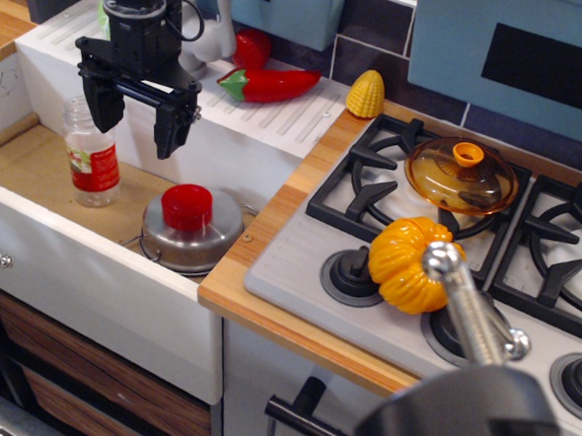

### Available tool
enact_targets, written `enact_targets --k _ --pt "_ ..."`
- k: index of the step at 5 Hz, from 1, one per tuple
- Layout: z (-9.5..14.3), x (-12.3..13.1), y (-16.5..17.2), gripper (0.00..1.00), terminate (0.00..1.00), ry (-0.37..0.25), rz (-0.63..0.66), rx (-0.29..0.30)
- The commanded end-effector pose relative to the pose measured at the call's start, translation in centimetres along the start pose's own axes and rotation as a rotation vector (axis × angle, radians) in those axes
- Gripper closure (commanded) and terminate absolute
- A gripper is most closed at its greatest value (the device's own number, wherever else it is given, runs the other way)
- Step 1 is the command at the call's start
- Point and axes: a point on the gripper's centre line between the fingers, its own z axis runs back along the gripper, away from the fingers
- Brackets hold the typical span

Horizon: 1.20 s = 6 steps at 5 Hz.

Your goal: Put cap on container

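The red cap (187,207) sits on top of the upturned steel pot (191,234) in the toy sink. The clear bottle (89,154) with a red-and-white label stands upright at the sink's left, its neck open. My gripper (134,119) hangs above the sink between the bottle and the cap, its two black fingers spread apart and empty. It is above and to the right of the bottle's neck and up-left of the cap.
A red toy pepper (269,84) lies on the white drainboard and yellow corn stands on the wooden counter just right of it. An amber glass lid (462,175) and an orange pumpkin (413,263) sit on the stove. A clamp post (468,308) stands at the front right.
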Motion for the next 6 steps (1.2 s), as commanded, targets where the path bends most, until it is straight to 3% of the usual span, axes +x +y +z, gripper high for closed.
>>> enact_targets --k 1,2,3,4,6 --pt "0.0 0.0 0.0 0.00 0.00 0.000 0.000 0.000" --pt "-2.0 1.3 -0.1 0.00 0.00 0.099 0.048 -0.052" --pt "-2.0 3.1 0.5 0.00 0.00 0.094 0.083 -0.030" --pt "-2.6 3.9 0.4 0.00 0.00 0.096 0.096 -0.060" --pt "-4.9 2.5 -1.6 0.00 0.00 0.026 0.127 -0.083"
